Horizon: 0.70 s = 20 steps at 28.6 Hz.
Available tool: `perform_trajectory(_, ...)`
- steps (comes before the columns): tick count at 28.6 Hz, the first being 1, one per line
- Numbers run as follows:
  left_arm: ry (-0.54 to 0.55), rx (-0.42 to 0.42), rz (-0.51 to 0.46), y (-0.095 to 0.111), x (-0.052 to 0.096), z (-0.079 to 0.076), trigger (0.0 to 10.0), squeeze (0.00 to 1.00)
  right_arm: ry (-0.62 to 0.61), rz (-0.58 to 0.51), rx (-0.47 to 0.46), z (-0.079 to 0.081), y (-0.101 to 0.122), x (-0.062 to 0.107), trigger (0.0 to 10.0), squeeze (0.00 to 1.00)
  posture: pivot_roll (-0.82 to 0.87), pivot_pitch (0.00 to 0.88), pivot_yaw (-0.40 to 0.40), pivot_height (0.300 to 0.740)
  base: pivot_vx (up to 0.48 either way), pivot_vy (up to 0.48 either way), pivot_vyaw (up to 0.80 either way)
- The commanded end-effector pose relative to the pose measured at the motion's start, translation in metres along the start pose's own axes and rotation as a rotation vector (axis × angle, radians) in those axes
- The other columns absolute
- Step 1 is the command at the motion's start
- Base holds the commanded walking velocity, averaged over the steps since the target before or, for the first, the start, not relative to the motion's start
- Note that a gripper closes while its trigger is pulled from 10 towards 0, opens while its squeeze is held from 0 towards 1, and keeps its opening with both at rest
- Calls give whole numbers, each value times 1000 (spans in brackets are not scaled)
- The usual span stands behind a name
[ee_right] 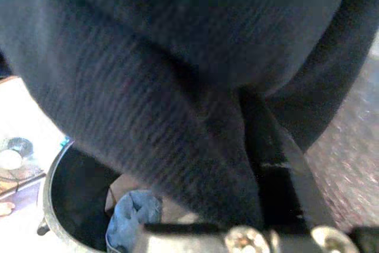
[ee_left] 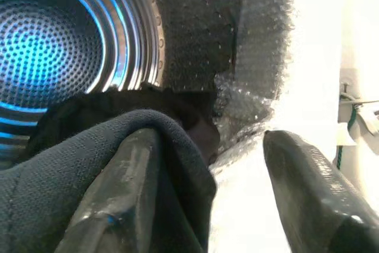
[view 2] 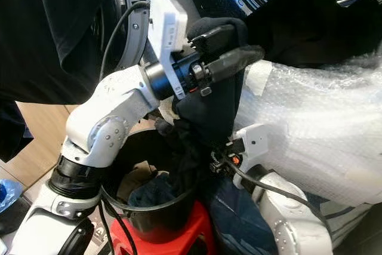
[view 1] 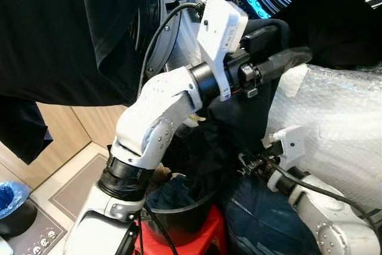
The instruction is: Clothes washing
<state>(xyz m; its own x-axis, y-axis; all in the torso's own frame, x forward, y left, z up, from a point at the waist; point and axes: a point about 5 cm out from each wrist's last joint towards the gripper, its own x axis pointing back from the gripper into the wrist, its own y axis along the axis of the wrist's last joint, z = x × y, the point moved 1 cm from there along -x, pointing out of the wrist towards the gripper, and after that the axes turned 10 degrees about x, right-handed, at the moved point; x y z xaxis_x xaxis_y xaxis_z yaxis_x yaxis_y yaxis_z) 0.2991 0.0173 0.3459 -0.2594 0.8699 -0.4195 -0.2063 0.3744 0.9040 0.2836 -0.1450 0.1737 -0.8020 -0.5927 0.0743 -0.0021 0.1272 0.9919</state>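
At the blue-lit washer drum [ee_left: 53, 45] mouth, the left gripper [view 2: 230, 49] has a dark garment [view 2: 206, 111] draped over one of its open fingers. The cloth trails into the black bucket [view 2: 149, 216]. Right gripper [view 1: 253, 165] state: undeterminable.

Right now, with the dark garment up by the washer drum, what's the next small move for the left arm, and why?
Probably push the left end effector forward toward the blue-lit drum. A dark garment is draped over one of its fingers and trails down toward the black bucket, so the cloth is not yet inside the opening.
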Motion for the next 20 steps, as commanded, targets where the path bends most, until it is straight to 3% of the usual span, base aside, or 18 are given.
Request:
perform_trajectory(1,-15,-6,0,7,9,0,10000,1000,31,-32,-4,-3,5,3,0,0,-42,72,86,740,0,0,0)
perform_trajectory(5,-3,15,49,5,23,6,10000,1000,66,-42,17,-13,8,11,0,0,-43,73,86,740,0,0,0)
perform_trajectory(12,-3,74,70,3,35,9,10000,1000,71,-55,50,-30,14,22,0,0,-46,71,88,740,0,0,0)
perform_trajectory(16,-19,118,94,0,41,9,10000,1000,101,-62,57,-37,17,30,0,0,-48,70,89,740,0,0,0)
perform_trajectory(20,-80,188,159,-8,58,1,10000,1000,126,-75,103,-47,26,41,0,0,-49,72,90,740,0,0,0)
